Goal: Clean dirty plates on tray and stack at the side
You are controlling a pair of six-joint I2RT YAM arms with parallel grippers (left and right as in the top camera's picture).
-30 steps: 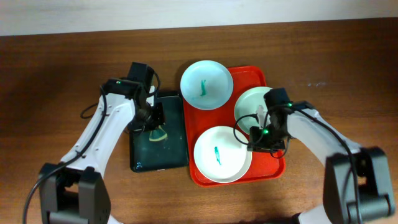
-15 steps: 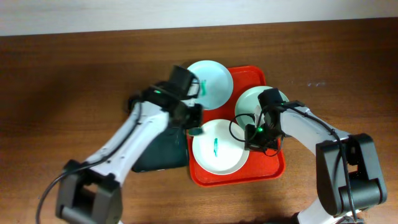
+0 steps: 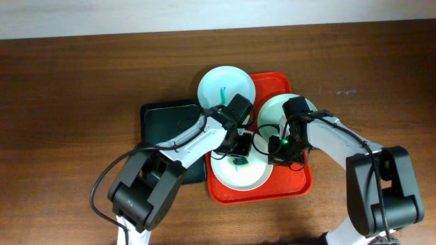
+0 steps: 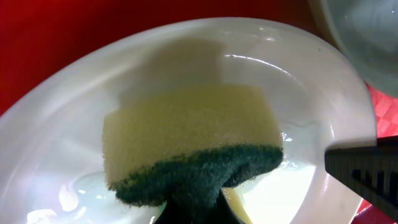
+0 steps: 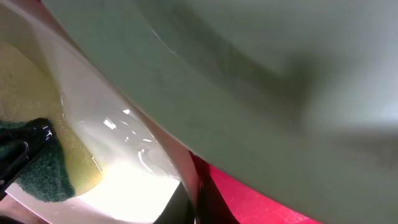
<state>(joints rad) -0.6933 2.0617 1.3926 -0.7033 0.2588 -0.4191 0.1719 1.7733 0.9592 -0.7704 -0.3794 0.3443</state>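
My left claw (image 3: 238, 145), clamped on the yellow-green foam sponge (image 4: 193, 146), presses it into the round shallow white plate (image 3: 235, 179) at 6 o'clock on the red rectangular plastic tray (image 3: 300, 182), while my right claw (image 3: 278, 154) pinches its 3 o'clock rim, likely to steady it.

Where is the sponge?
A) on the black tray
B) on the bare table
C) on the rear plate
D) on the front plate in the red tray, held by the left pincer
D: the left pincer presses the sponge onto the front plate.
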